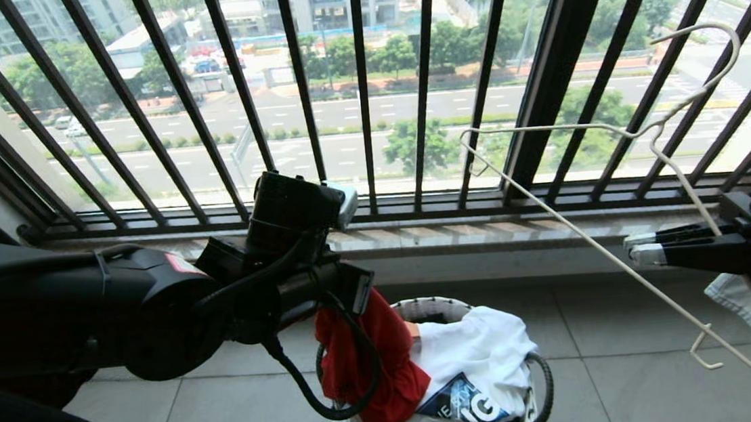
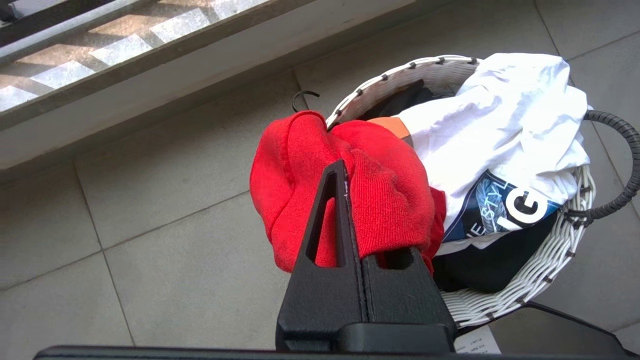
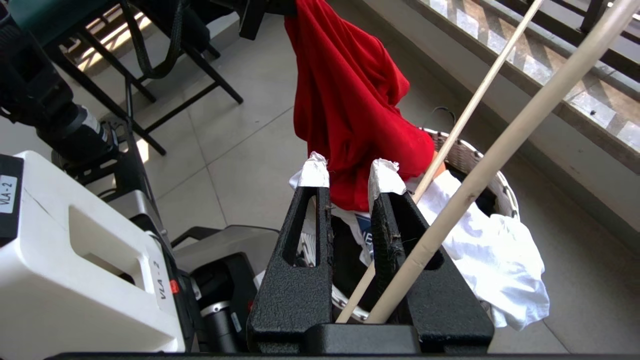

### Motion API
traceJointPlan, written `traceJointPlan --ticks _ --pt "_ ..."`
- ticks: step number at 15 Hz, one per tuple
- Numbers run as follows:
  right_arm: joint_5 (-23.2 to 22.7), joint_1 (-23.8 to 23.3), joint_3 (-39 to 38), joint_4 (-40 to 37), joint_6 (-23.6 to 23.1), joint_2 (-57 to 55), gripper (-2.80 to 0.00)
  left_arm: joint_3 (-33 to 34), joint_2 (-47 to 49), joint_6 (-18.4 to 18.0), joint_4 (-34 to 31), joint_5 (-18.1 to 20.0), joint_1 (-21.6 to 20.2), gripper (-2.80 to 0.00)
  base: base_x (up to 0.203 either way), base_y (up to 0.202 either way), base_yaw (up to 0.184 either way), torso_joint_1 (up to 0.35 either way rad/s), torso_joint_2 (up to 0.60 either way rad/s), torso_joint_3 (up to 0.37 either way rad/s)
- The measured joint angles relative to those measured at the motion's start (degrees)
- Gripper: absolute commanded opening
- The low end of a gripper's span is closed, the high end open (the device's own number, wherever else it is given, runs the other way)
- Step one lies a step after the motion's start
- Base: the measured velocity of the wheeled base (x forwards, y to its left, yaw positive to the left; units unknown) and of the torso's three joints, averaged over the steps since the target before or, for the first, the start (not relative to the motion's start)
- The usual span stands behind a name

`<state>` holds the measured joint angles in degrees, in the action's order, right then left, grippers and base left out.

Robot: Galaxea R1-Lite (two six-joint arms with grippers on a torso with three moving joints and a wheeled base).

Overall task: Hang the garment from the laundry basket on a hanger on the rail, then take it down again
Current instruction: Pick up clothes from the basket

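Left gripper jaws clamped on one soft, light bright red T-shirt, bunched just above the round white wicker laundry basket. Right gripper jaws pinching one thin, stiff off-white wire hanger. Limp cloth; best held at the collar for threading. One white printed cloth remains below

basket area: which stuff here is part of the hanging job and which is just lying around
Part of the job:
- red T-shirt, pinched in the left gripper over the laundry basket
- wire hanger, held by the right gripper

Just lying about:
- white cloth draped over the basket
- black T-shirt inside it
- window railing
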<state>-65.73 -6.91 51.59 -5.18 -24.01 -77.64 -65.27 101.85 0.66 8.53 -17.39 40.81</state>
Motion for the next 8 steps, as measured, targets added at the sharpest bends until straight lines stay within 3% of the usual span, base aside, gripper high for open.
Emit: traceJointPlan --ticks 8 --pt "0.00 -0.05 0.00 0.01 -0.02 0.00 -2.80 -1.18 1.23 0.08 0.06 0.08 -1.88 -2.80 0.000 0.000 0.000 0.002 0.00 0.204"
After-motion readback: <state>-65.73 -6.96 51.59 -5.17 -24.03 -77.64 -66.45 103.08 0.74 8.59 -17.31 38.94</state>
